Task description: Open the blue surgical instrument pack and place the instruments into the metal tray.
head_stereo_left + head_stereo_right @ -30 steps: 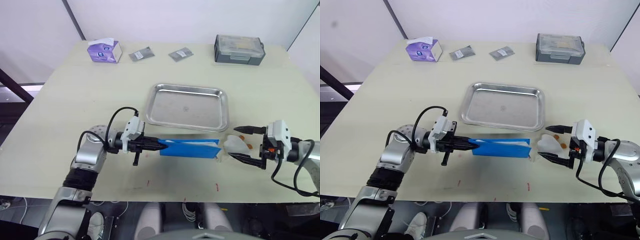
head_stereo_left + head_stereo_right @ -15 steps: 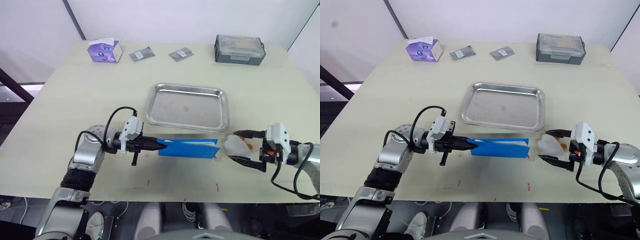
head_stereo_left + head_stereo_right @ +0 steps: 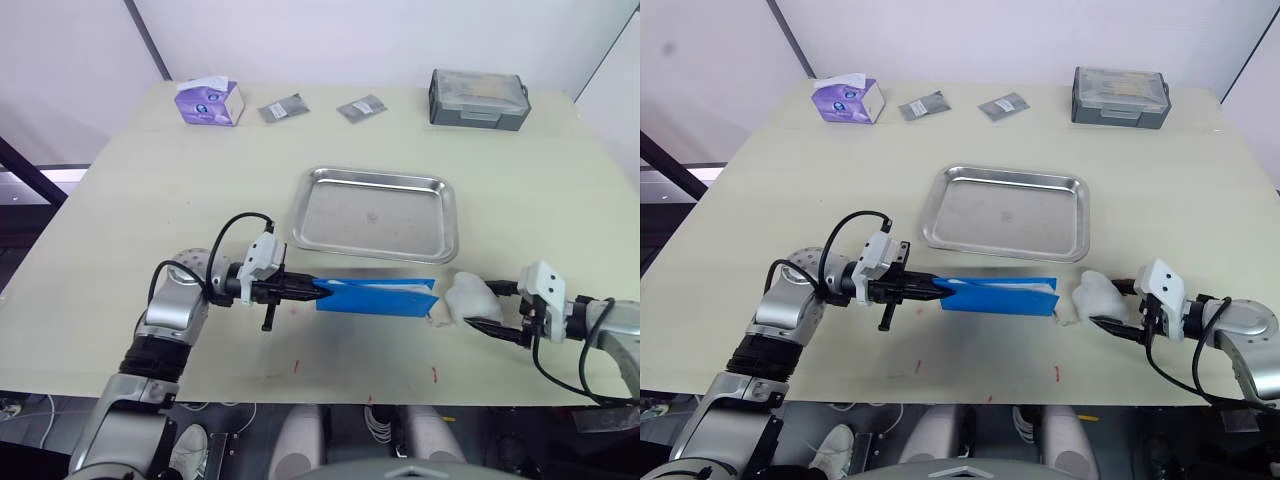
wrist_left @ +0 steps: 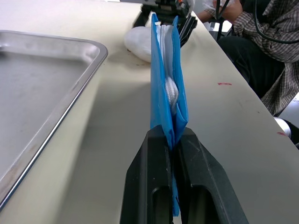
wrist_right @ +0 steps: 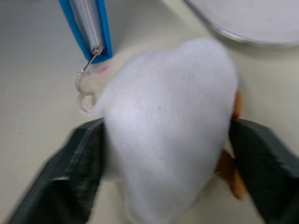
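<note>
One table (image 3: 120,200) carried every item. One metal tray (image 3: 377,213) lay near the table's middle, flat and shallow. One grey lidded box (image 3: 478,97) stood at the table's far edge, beyond the tray and toward the right. One blue pack (image 3: 378,297) stood on its long edge just in front of the tray, apart from the tray's near rim, with pale lining visible between its blue sides. One purple tissue box (image 3: 210,102) sat at the far left of the table, well apart from the tray. Two small grey foil packets (image 3: 284,108) (image 3: 361,109) lay between the tissue box and the grey box.

The left gripper (image 4: 171,140) was clamped onto the pack's left end, its two black fingers (image 4: 148,163) pressed against both blue sides. The right gripper (image 5: 163,135) sat at the pack's right end, its fingers spread around one white wad (image 3: 1098,298) and touching both of its sides. One thin wire ring (image 5: 86,79) hung from the pack's corner beside the wad.
</note>
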